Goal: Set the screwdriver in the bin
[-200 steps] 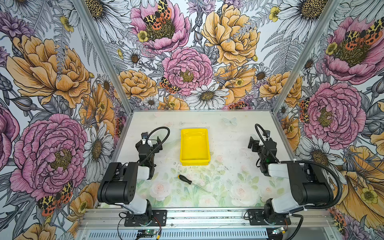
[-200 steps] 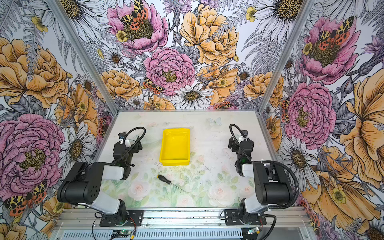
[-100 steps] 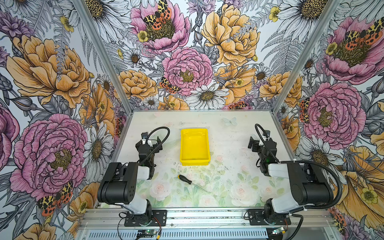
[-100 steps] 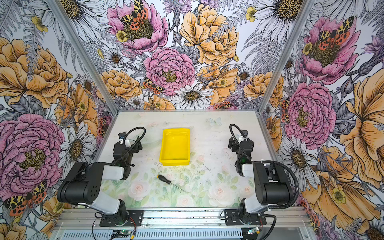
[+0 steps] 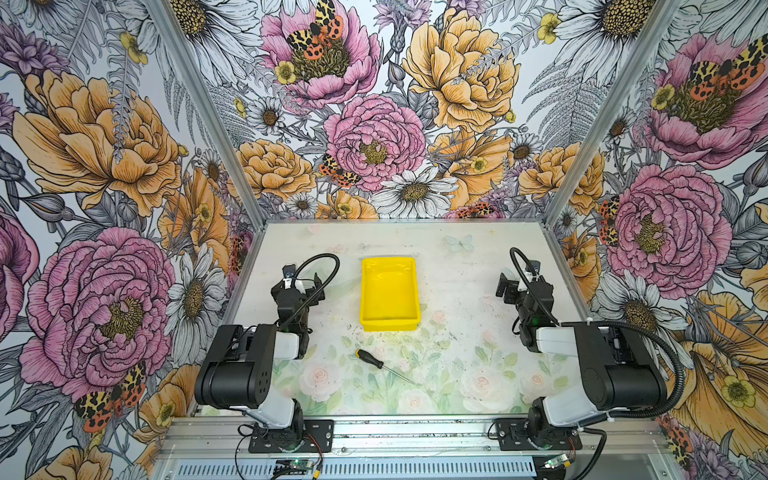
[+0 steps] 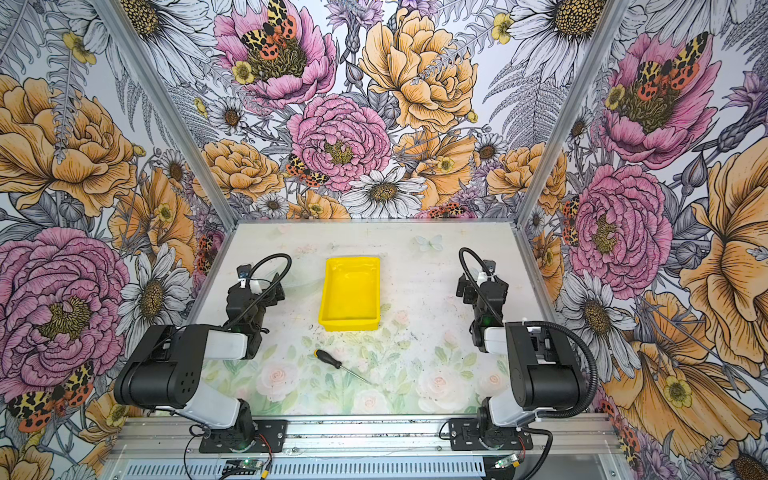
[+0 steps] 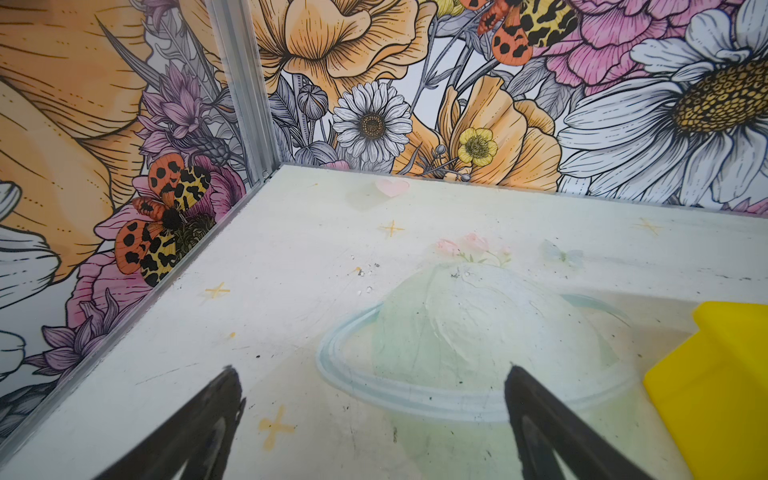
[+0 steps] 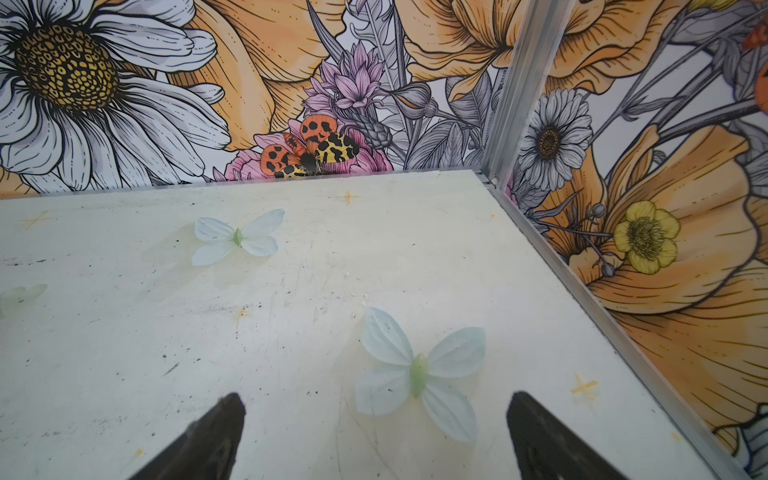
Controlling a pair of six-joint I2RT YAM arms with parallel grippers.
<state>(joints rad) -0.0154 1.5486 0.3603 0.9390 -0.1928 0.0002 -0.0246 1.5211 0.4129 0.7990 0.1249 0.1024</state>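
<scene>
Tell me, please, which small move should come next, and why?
Probably bring the left pincer toward the screwdriver. It lies untouched on the table, outside the bin, with its handle end nearer that pincer, which is open and empty.

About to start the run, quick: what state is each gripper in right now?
Left gripper: open, holding nothing.
Right gripper: open, holding nothing.
</scene>
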